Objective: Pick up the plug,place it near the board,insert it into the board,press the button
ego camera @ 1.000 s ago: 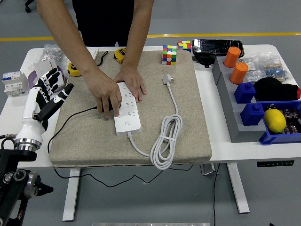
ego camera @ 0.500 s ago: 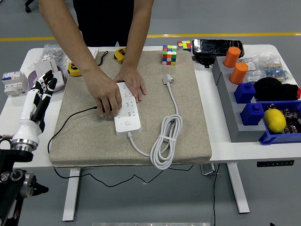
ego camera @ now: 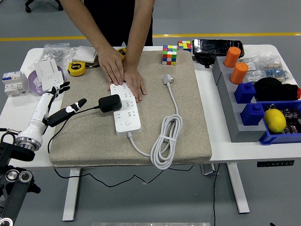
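Note:
A black plug (ego camera: 109, 103) with a thin black cable (ego camera: 61, 129) sits on top of the white power strip (ego camera: 128, 117), overhanging its left edge. I cannot tell whether its prongs sit in a socket. My left hand (ego camera: 66, 107) hovers at the mat's left edge, fingers spread and holding nothing; one black fingertip (ego camera: 81, 101) points at the plug, a short gap away. A person's two hands (ego camera: 123, 73) press flat on the strip's far end. My right arm is out of view.
The strip's own white cable (ego camera: 164, 141) lies coiled on the mat, and its white plug (ego camera: 168, 79) rests further back. Tape measures (ego camera: 75, 68), small boxes and bags crowd the back left. Puzzle cubes (ego camera: 169, 54), orange cups (ego camera: 235, 66) and blue bins (ego camera: 277, 134) fill the right.
The person's hand has let go of the black plug and moved to the strip's far end. My left hand has dropped lower and turned its fingers toward the plug.

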You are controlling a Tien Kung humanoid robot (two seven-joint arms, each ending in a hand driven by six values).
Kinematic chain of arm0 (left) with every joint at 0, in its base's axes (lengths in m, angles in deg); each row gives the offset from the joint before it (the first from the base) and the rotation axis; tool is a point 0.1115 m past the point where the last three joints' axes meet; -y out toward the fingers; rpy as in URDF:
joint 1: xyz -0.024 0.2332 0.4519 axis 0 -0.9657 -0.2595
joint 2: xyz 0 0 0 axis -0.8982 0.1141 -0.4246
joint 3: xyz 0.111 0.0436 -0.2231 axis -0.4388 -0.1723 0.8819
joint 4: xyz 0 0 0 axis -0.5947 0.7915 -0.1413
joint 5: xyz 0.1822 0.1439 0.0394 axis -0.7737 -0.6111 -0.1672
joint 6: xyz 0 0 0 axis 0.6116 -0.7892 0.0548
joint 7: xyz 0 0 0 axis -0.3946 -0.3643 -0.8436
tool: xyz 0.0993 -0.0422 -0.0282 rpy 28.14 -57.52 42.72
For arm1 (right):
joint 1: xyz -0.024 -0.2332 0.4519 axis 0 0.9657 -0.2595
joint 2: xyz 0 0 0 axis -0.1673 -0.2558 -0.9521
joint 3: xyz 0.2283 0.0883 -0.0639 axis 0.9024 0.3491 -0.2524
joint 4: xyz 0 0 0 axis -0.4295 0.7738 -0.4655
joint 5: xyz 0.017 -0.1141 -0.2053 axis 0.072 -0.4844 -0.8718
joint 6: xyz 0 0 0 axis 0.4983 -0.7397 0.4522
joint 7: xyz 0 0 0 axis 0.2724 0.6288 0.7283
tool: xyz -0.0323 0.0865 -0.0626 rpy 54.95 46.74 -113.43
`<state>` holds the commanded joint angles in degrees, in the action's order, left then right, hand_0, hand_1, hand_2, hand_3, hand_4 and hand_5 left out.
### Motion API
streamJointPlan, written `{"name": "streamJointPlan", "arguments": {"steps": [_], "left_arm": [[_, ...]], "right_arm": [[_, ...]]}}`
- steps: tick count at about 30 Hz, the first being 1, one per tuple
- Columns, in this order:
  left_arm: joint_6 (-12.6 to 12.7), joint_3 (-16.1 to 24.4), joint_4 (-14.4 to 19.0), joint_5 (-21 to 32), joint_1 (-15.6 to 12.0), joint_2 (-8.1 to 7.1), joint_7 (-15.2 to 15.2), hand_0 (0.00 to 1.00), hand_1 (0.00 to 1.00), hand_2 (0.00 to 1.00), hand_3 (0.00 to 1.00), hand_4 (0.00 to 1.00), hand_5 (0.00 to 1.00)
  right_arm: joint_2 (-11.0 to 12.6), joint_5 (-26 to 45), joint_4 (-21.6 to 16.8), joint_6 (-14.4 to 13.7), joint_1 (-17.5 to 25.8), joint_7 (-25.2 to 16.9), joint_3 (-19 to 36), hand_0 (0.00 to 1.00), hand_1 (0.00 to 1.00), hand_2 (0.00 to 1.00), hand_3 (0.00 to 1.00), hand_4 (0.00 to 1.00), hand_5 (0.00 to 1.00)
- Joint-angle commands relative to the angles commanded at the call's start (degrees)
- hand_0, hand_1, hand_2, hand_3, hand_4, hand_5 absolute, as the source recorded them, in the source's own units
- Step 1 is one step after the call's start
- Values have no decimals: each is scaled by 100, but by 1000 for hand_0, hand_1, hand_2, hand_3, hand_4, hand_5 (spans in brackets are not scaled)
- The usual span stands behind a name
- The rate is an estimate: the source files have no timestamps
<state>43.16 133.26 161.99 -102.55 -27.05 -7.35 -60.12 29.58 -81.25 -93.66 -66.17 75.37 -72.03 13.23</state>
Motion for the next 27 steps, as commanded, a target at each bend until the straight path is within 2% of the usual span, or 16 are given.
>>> {"name": "streamJointPlan", "arguments": {"steps": [5, 6, 8, 11, 12, 19, 27], "left_arm": [[-149, -290, -144, -1010, 306, -70, -224, 926, 933, 877, 881, 998, 343], [-166, -367, -187, -1141, 367, -79, -251, 981, 998, 953, 912, 998, 205], [-169, -563, -339, -1288, 545, -103, -276, 981, 998, 953, 912, 998, 205], [-139, -827, -600, -1299, 801, -91, -294, 981, 998, 953, 912, 998, 205], [-99, -921, -724, -1321, 909, -60, -286, 998, 998, 989, 927, 998, 201], [65, -1203, -1534, -1204, 1441, 135, -173, 998, 998, 989, 912, 998, 210], [213, -1340, -2258, -1202, 1746, 286, -100, 998, 998, 981, 895, 998, 230]], "right_arm": [[-4, 35, 0, -3, -31, -12, -36, 826, 755, 748, 781, 998, 963], [-3, 41, 0, -3, -33, -13, -40, 826, 756, 748, 779, 998, 963], [-2, 31, 0, -1, -29, -5, -35, 826, 756, 748, 779, 998, 963], [1, 0, 0, 3, -17, 10, -21, 826, 756, 748, 779, 998, 963], [1, 0, 0, 3, -14, 9, -24, 826, 755, 748, 779, 998, 963], [1, -16, 0, 12, -31, 7, -65, 826, 755, 748, 779, 998, 962], [25, -63, 0, 19, -34, 22, -68, 826, 755, 748, 779, 998, 964]]}}
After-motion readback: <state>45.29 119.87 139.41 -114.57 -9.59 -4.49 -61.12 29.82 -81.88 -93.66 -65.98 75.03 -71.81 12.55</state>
